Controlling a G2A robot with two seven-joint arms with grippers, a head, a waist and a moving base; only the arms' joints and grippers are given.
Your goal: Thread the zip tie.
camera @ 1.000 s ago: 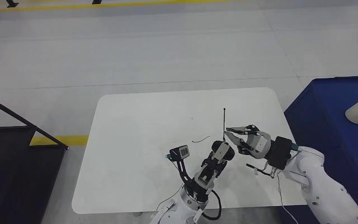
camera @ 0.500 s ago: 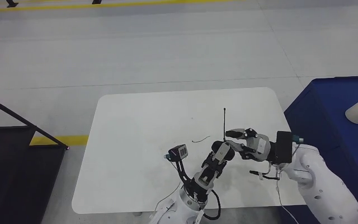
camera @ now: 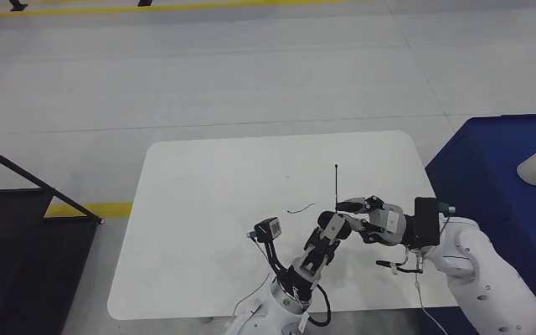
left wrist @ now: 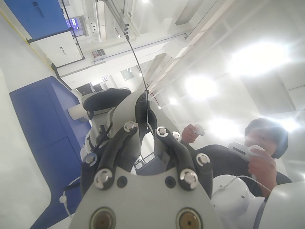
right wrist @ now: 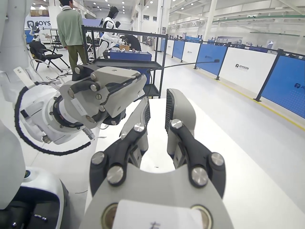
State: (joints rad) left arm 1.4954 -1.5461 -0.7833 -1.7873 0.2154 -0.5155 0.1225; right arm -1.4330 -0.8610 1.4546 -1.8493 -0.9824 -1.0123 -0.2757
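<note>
In the top view, the zip tie (camera: 336, 184) is seen as a thin black line just right of the frame's centre, standing nearly upright over the white bench (camera: 209, 218), its small head at the upper end. Its lower end is clamped in the left end effector (camera: 335, 219), which is raised above the bench in the lower middle of the frame. In the left wrist view, the left end effector (left wrist: 145, 95) is seen pressed together on the zip tie (left wrist: 136, 60), and the strap runs out from between the fingertips to its head. The right end effector (camera: 352, 209) is placed just beside the left one, on its right in the top view, level with the base of the strap. In the right wrist view, the right end effector (right wrist: 157, 106) is seen parted with a moderate gap and nothing held between its pads, while the left end effector (right wrist: 133, 79) is seen close by with the zip tie (right wrist: 185, 64) projecting from it. A thin dark strip (camera: 300, 208) is seen lying flat on the bench, left of the two end effectors and apart from them.
</note>
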